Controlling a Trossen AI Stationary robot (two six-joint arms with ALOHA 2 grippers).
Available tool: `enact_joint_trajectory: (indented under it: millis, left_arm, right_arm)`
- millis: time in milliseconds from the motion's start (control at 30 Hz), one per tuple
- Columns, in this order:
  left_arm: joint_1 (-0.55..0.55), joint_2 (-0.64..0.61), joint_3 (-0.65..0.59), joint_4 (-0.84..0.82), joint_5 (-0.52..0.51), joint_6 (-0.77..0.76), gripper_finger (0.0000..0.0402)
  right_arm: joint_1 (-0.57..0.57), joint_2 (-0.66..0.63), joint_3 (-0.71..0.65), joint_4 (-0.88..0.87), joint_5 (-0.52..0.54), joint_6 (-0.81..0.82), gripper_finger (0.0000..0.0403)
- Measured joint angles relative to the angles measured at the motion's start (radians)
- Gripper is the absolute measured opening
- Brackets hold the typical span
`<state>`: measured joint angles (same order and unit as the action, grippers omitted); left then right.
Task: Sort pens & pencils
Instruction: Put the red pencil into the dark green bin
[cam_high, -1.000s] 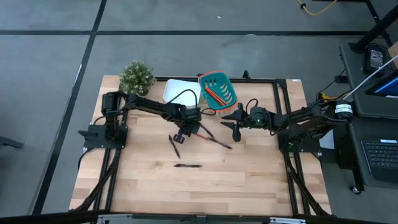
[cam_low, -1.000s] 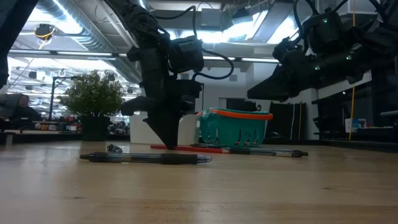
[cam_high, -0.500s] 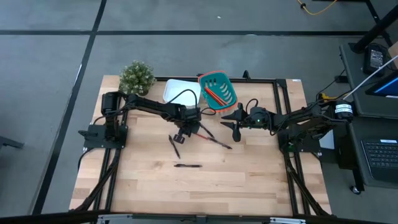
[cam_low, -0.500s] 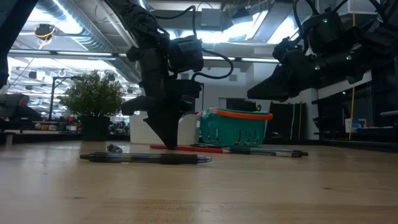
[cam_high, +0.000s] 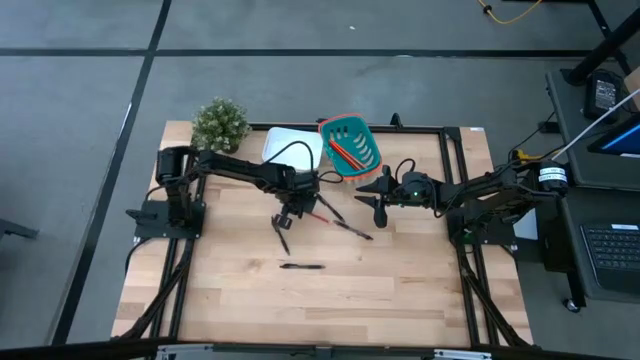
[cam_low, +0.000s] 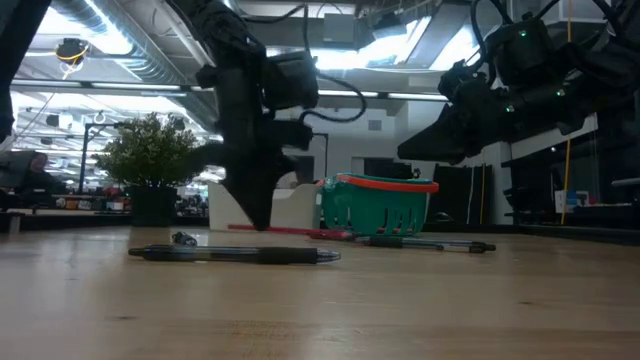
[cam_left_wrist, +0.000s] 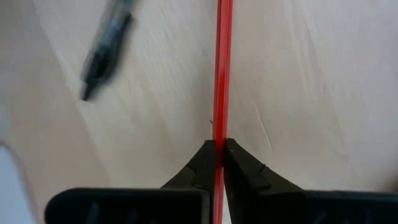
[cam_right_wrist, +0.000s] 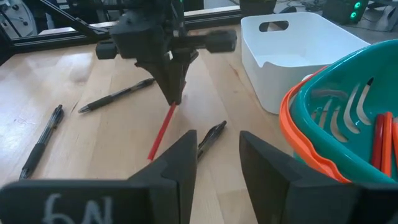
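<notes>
Your left pincer (cam_left_wrist: 218, 149) pinches a thin orange-red pencil (cam_left_wrist: 221, 68) at frame centre over the wooden table (cam_high: 400, 290); its rear end is cut off; the teal basket (cam_right_wrist: 348, 118) holds more pencils, partly hidden; the white bin's (cam_right_wrist: 298, 50) contents are unseen; right pincer (cam_right_wrist: 216, 149) is spread, holding nothing.

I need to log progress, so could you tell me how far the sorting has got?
Done: pencils in the teal basket. In hand: the left gripper is shut on a red pencil. Left: black pens on the table; the white bin looks empty. Right gripper waits open.
</notes>
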<state>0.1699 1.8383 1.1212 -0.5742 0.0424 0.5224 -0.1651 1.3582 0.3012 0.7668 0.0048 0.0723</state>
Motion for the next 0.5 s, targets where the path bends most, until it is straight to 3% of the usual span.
enact_joint_trajectory:
  millis: [500]
  left_arm:
    - [0.011, -0.128, 0.004, 0.023, -0.009, 0.001, 0.0015]
  right_arm:
    - [0.000, 0.000, 0.000, -0.069, 0.001, 0.084, 0.0122]
